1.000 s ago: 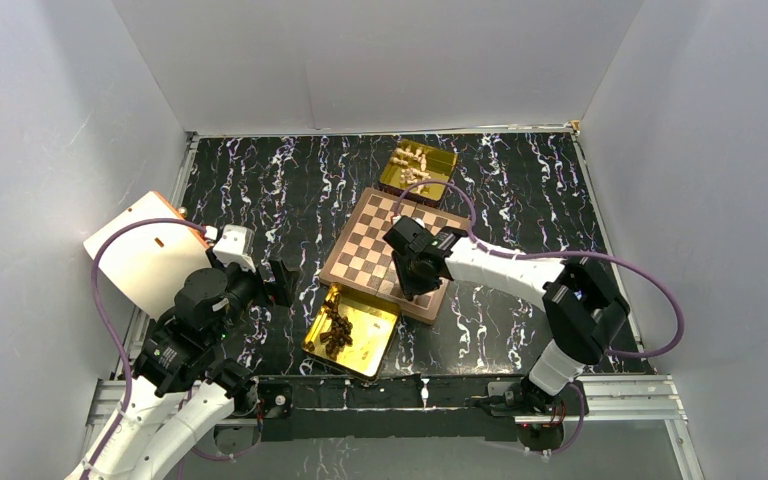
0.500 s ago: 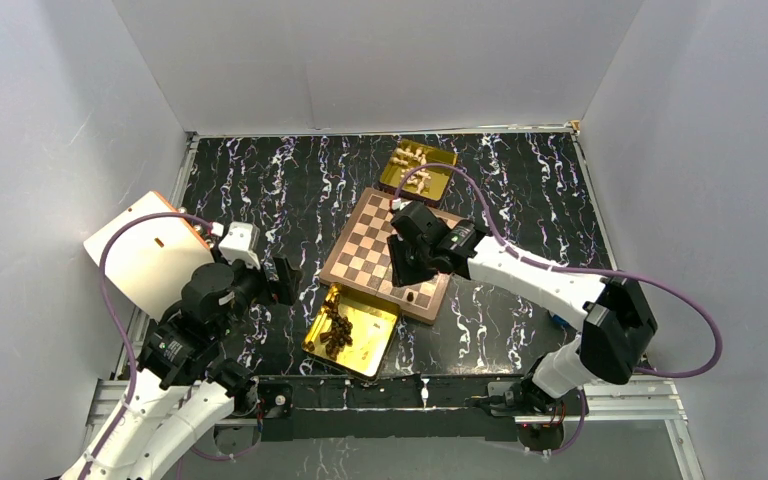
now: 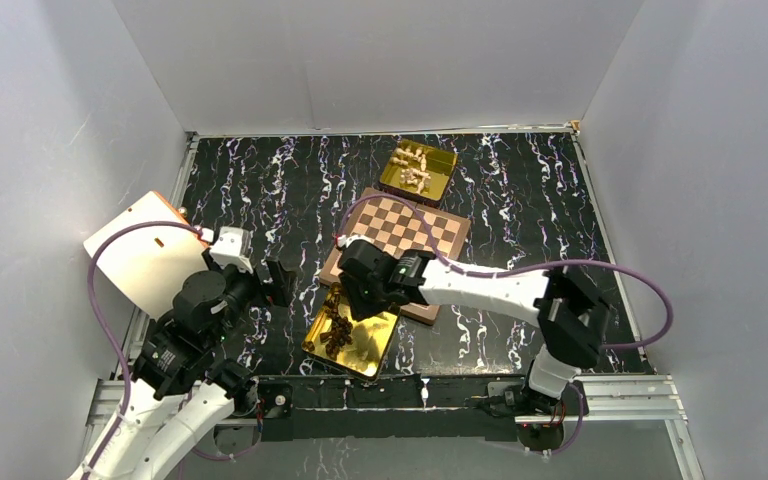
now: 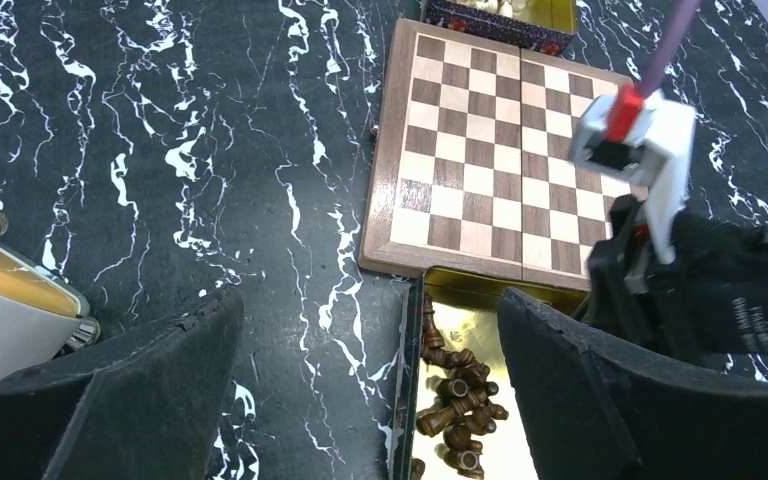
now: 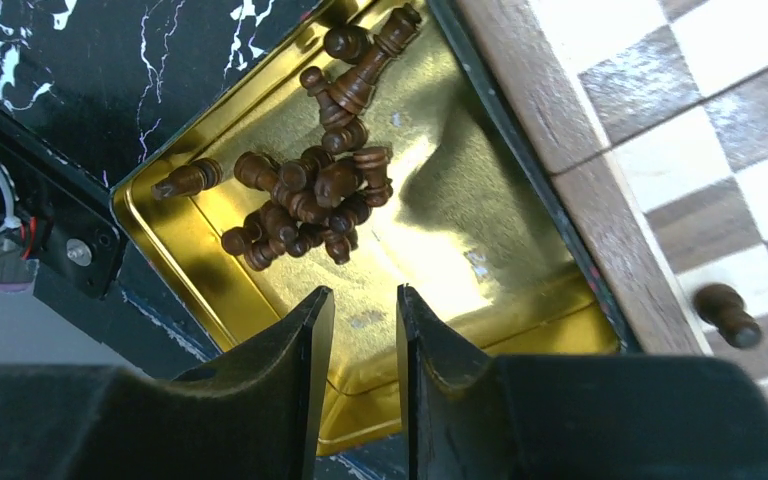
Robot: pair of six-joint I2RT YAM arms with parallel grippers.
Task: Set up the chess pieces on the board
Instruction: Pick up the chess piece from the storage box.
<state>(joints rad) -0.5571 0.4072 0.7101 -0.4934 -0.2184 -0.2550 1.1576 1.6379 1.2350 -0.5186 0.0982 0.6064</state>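
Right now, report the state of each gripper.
Left gripper: wide open, empty.
Right gripper: slightly open, empty, above the shiny gold rectangular tray.

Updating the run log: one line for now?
right gripper: open, empty, above gold tray | left gripper: open, empty | board: one dark piece

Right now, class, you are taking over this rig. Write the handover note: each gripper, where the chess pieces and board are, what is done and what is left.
Grippers: the left gripper is wide open and empty, over the table left of the board. The right gripper has its jaws a narrow gap apart, empty, above the near gold tray.
Pieces: dark pieces are heaped in that tray; pale pieces lie in the far gold tray.
Done: one dark piece is on the board, by the rim beside the near tray.
Left: all the tray pieces need placing.
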